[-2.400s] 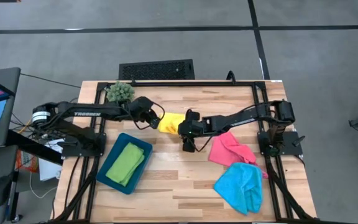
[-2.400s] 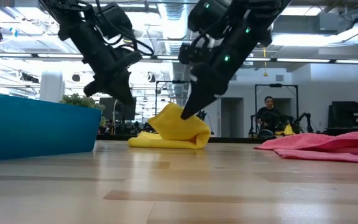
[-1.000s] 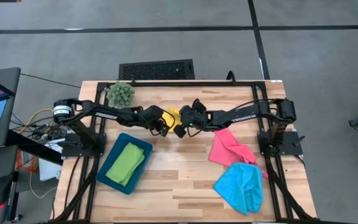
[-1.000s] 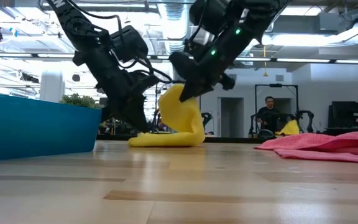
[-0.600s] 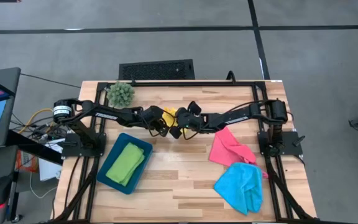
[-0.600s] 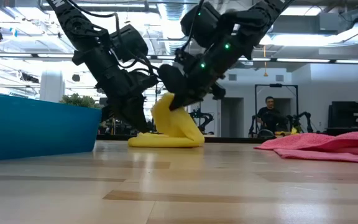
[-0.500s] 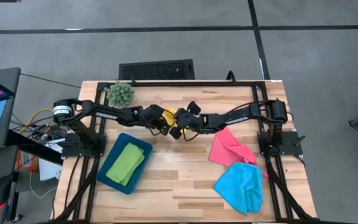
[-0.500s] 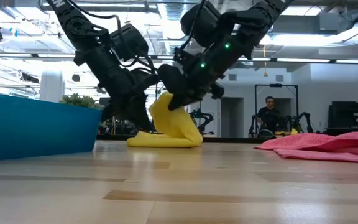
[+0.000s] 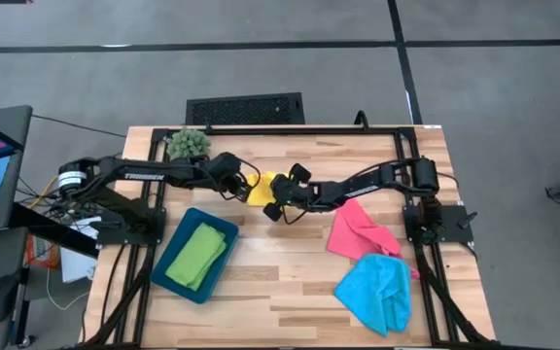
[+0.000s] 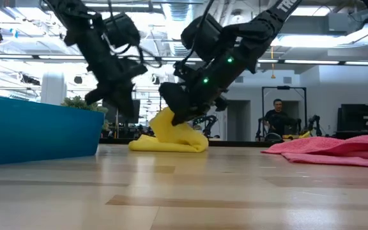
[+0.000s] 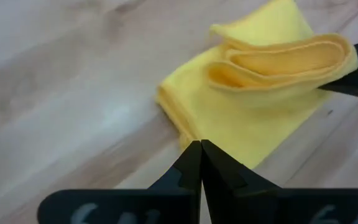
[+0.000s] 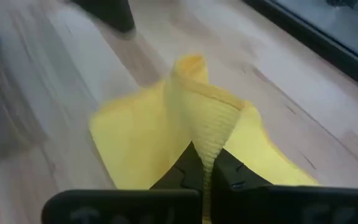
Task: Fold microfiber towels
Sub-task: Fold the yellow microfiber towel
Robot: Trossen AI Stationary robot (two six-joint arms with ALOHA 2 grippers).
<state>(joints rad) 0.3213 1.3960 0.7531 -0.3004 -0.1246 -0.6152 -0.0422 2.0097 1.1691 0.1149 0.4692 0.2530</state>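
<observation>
Your right tool (image 12: 202, 163) is clamped on the yellow towel's (image 9: 262, 188) doubled edge at centre frame; your left tool (image 11: 200, 152) is together, empty. Release carelessly and the fold springs open.

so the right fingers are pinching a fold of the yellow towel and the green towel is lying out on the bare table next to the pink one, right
Not quite. The right gripper does pinch a fold of the yellow towel, but the green towel lies inside the dark teal tray, on the table's left side. The high view shows it. It is the light blue towel that lies beside the pink towel.
</observation>
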